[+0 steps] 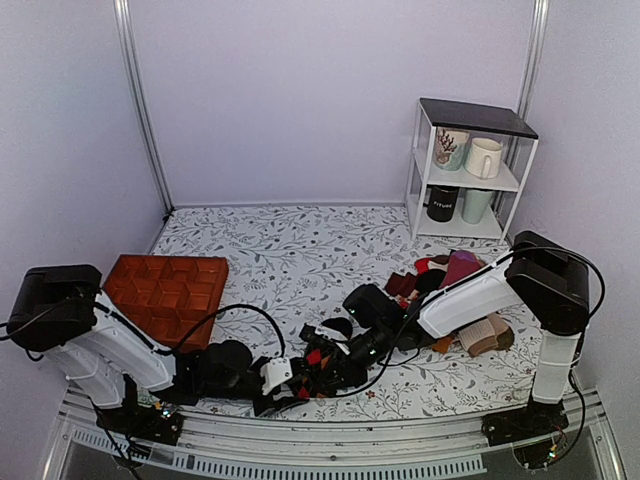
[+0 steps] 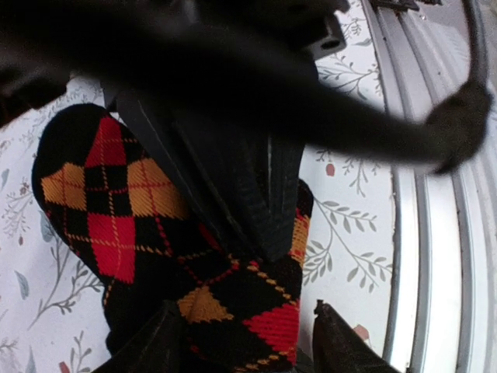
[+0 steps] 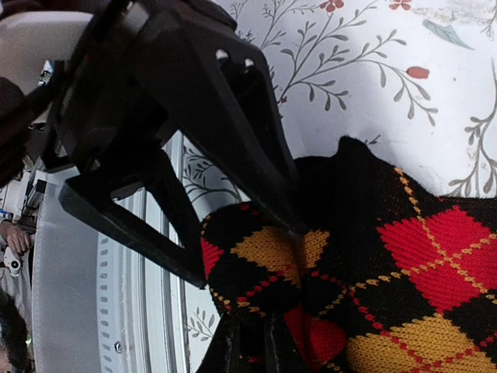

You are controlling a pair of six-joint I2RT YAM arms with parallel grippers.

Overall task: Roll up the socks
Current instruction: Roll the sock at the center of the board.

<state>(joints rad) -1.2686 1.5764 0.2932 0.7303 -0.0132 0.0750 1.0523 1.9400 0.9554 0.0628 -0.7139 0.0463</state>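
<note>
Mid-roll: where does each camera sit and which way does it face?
Top external: fixed above and behind, looking down at the floral table; left arm and right arm show.
Left wrist: on the left arm, aimed down at the argyle socks; left gripper straddles them at the bottom.
Right wrist: on the right arm, aimed down at the socks; right gripper pinches them.
Shared: both wrist views show the socks and the opposite gripper.

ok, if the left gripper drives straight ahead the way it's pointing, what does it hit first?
The socks. Their black argyle fabric lies between the fingers of the open left gripper, so it would press into that. The right gripper, pinched shut on the same socks, looks next in line, though depth is unclear.
</note>
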